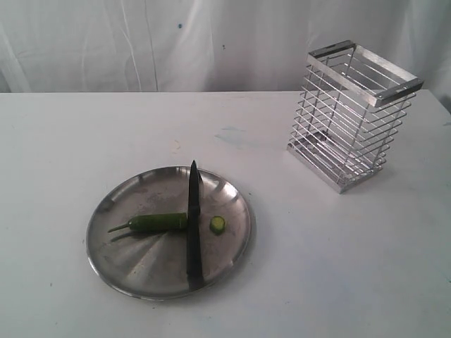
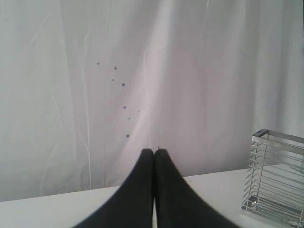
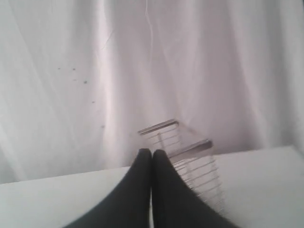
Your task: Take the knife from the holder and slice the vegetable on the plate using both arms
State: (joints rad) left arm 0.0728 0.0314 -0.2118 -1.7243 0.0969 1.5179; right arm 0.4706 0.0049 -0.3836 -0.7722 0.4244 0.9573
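Vegetable, exterior view: the green chili (image 1: 158,222) lies on the plate (image 1: 141,262), stem pointing left. Its cut end touches the knife (image 1: 194,225), and one round slice (image 1: 218,224) lies just beside the blade on the other side.
Knife, exterior view: it lies flat across the plate, tip toward the far rim and handle at the near rim. It is out of the holder (image 1: 352,116), which stands empty well apart on the desk (image 1: 338,267).
Arms, exterior view: neither shows.
Left jaws, left wrist view: closed on nothing and aimed at the white backdrop (image 2: 71,95), with the holder at one edge.
Right jaws, right wrist view: closed and empty, with the holder beyond them.
Step, judged: one cut looks done. For another, open the jaws first and take the handle at the near rim, where it lies flat on slick steel. Pin the chili near its stem, clear of the blade.
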